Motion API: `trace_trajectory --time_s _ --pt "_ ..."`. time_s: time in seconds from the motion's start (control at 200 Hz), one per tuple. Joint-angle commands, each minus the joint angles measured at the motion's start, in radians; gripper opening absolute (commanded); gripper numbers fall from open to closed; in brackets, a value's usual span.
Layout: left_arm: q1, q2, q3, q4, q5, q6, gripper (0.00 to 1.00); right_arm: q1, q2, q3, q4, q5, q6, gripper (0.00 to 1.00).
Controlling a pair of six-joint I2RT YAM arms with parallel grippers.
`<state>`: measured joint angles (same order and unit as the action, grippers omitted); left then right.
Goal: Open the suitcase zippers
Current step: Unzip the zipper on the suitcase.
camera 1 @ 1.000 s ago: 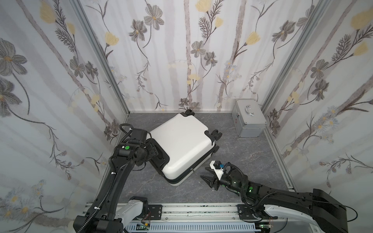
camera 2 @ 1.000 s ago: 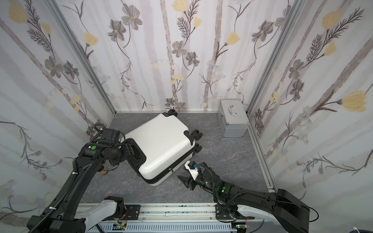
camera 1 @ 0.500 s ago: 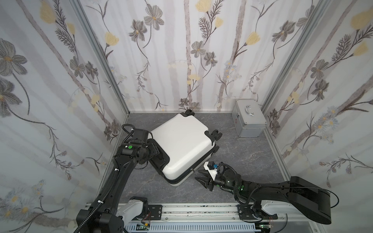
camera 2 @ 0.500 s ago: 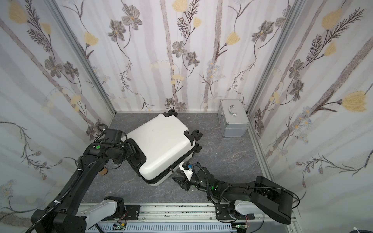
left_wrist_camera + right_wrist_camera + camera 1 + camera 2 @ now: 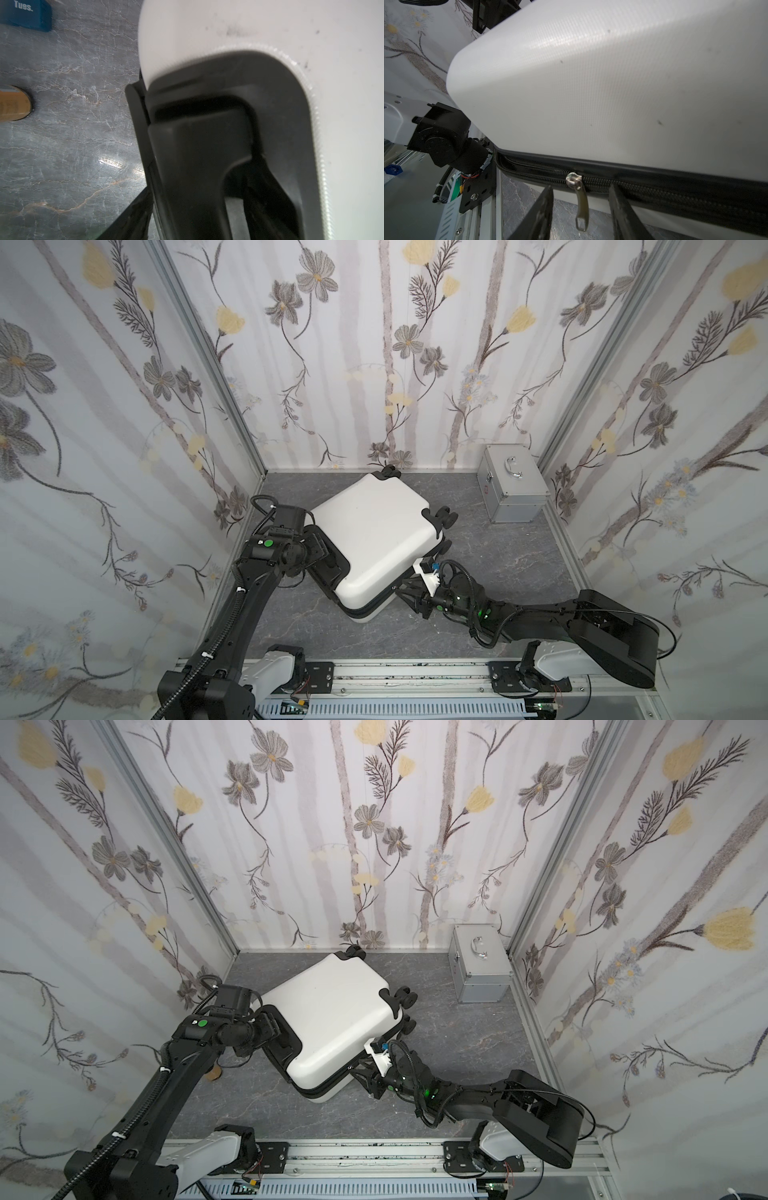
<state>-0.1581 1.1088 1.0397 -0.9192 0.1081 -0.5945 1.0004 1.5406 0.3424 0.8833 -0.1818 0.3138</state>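
Note:
The white suitcase (image 5: 374,531) (image 5: 332,1019) lies flat on the grey floor, turned at an angle. My left gripper (image 5: 322,560) (image 5: 276,1036) is at its left end. In the left wrist view its fingers (image 5: 135,216) sit on either side of the black handle (image 5: 197,145), still part open. My right gripper (image 5: 409,593) (image 5: 363,1079) is at the near right side, open. The black zipper band (image 5: 654,191) runs along the seam. Its metal pull (image 5: 581,201) hangs between the right fingers (image 5: 542,207) without touching either.
A silver metal case (image 5: 511,489) (image 5: 480,965) stands in the back right corner. A blue block (image 5: 27,16) and a brown cylinder (image 5: 14,104) lie on the floor left of the suitcase. Flowered walls close three sides, and a metal rail (image 5: 415,672) runs along the front.
My right gripper has moved left up to the suitcase's near side, its jaws narrowing, and now straddles the zipper pull. The left gripper has stayed on the handle.

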Motion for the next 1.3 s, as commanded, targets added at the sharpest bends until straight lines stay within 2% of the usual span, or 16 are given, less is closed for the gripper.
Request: trace_trajectory --time_s 0.0,0.265,0.535,0.705,1.074,1.169,1.294 --pt "0.000 0.009 -0.006 0.027 0.014 -0.020 0.70 -0.005 0.003 0.024 -0.083 -0.029 0.004 0.45" --pt "0.000 0.016 -0.006 0.042 0.011 -0.021 0.70 -0.004 0.006 0.032 -0.169 -0.048 -0.006 0.44" --pt "0.001 0.019 -0.012 0.058 0.023 -0.019 0.69 -0.004 0.047 0.063 -0.158 -0.039 -0.004 0.43" --pt "0.001 0.016 -0.016 0.057 0.018 -0.016 0.69 -0.017 0.049 0.079 -0.116 -0.040 -0.001 0.35" --pt "0.001 0.019 -0.018 0.031 -0.043 0.012 0.67 -0.029 0.036 0.052 -0.067 -0.029 0.002 0.05" --pt "0.002 0.016 -0.019 0.029 -0.050 0.016 0.67 -0.029 0.032 0.046 -0.064 -0.023 0.005 0.00" --pt "0.000 0.014 -0.019 0.028 -0.056 0.021 0.67 -0.031 0.016 0.037 -0.065 0.002 0.010 0.00"
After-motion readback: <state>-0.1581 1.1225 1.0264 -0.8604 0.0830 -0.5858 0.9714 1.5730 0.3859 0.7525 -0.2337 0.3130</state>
